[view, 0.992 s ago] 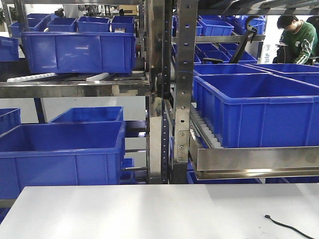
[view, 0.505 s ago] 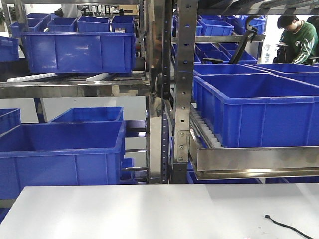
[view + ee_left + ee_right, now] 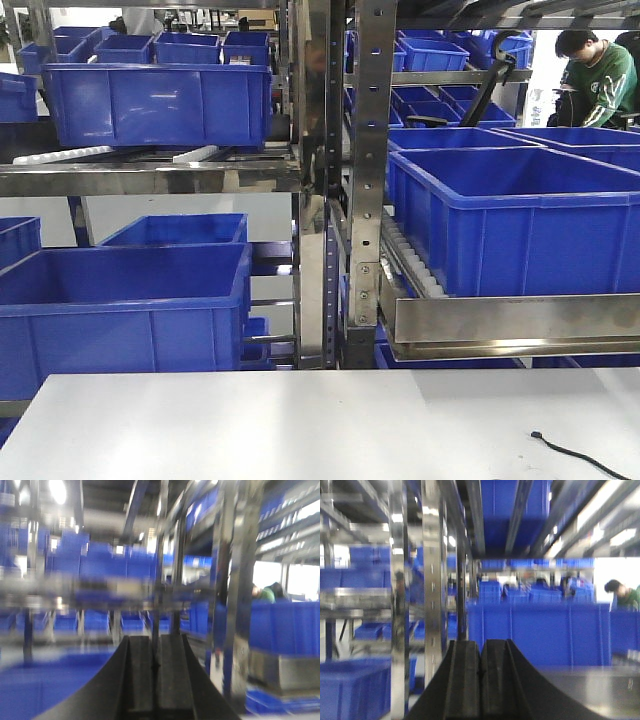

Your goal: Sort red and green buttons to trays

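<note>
Two grippers: I see the left gripper (image 3: 154, 641) and the right gripper (image 3: 480, 647), each in its own wrist view, both raised and facing the racks.
Left state: clenched. Its black fingers (image 3: 137, 675) press flat together with only a thin seam between them, and nothing is gripped.
Right state: clenched as well. Its fingers (image 3: 495, 680) touch along their whole length and grip nothing.
Ahead of left: a steel post (image 3: 240, 580) stands up and to the right of the tips, with rows of blue bins (image 3: 100, 565) beyond. This view is blurred, so I make out no finer detail.
Ahead of right: a perforated upright (image 3: 432, 580) rises just left of the tips. A large bin (image 3: 540, 630) sits straight ahead and to the right, on a metal shelf edge.
Person: someone in green (image 3: 620, 592) is far off to the right of both grippers, behind the bins.
Table: in the front view I see a white table (image 3: 300, 430) with neither arm over it.
Cable: a thin black cable (image 3: 580, 458) lies on the table's near right corner.
Task items: I cannot tell where the buttons or trays lie from these views.
</note>
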### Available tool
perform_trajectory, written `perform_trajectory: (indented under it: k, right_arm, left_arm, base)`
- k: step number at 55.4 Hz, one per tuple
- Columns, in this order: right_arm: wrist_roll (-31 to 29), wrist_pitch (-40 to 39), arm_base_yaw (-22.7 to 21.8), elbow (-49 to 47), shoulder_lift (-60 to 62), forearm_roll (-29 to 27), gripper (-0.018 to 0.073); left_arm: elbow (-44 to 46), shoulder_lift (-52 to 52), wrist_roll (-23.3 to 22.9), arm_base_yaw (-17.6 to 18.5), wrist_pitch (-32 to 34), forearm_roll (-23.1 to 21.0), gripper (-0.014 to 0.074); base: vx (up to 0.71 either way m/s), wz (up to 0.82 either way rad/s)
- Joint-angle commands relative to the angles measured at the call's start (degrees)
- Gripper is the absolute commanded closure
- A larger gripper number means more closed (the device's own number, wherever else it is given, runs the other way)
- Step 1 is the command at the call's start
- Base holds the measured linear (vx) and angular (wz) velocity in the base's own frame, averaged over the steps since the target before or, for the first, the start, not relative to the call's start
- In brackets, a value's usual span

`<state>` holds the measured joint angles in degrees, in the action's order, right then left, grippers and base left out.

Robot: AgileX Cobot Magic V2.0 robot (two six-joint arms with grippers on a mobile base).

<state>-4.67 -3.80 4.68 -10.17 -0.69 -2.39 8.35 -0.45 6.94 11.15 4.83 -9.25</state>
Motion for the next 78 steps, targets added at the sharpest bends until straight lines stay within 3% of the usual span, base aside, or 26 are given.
perform_trajectory:
  k: [1,6,15,25,37,43,48,59,64,70,78]
  right_arm:
    - [-3.73,-2.06,-0.18,-10.70,-5.11,0.83,0.0568]
    - [-4.63,-0.64,-0.18,-21.61,-14.73,0.78,0.0568]
    - [-5.03,-0.50,-0.18,-32.39,-28.83,0.78,0.0568]
    - [-4.97,-0.75,-0.18,-35.44,-38.88,0.68,0.0568]
    - [-4.97,1.90,-0.18,-35.44,-43.16,0.66,0.0543]
    - [-4.75,3.12,-0.18,-35.44,-43.16,-1.12,0.0465]
    - [-4.75,3.80,-0.18,-35.44,-43.16,-2.64,0.0349]
    - [-4.75,2.91,-0.18,-35.44,-43.16,-3.59,-0.0045]
    - [-4.80,2.29,-0.18,-35.44,-43.10,-3.59,-0.0159]
    - [-3.75,-1.16,-0.13,-35.26,-42.96,-5.36,-0.0168]
    - [-6.05,-9.45,-0.13,-29.93,-46.44,-4.80,-0.0141]
  left_arm:
    - [9.08,3.63,3.90,-0.01,0.88,3.72,0.0601]
    - [19.34,12.47,5.11,-0.01,-1.78,4.22,0.0601]
    - [31.55,30.29,5.11,-0.01,-1.68,4.22,0.0601]
    - [35.77,41.40,4.44,-0.01,-0.89,3.56,0.0601]
    - [35.77,45.27,4.55,-0.01,-1.00,3.14,0.0568]
    - [35.77,45.26,4.63,-0.01,-0.88,3.14,0.0506]
    - [35.77,45.26,4.63,-0.01,-0.94,3.14,0.0412]
    - [35.77,45.26,4.63,-0.01,-1.12,3.14,0.0125]
    - [35.77,45.26,4.63,-0.01,-1.12,3.14,0.0029]
    - [35.77,45.26,4.63,-0.01,-1.12,3.14,-0.0013]
    - [35.39,45.26,4.63,-0.01,-1.01,3.14,0.0006]
  base:
    - [0.00,0.00]
    - [0.00,0.00]
    - [0.00,0.00]
    - [0.00,0.00]
    - [0.00,0.00]
    - [0.00,0.00]
    - [0.00,0.00]
    - [0.00,0.00]
    - [0.00,0.00]
    - [0.00,0.00]
    - [0.00,0.00]
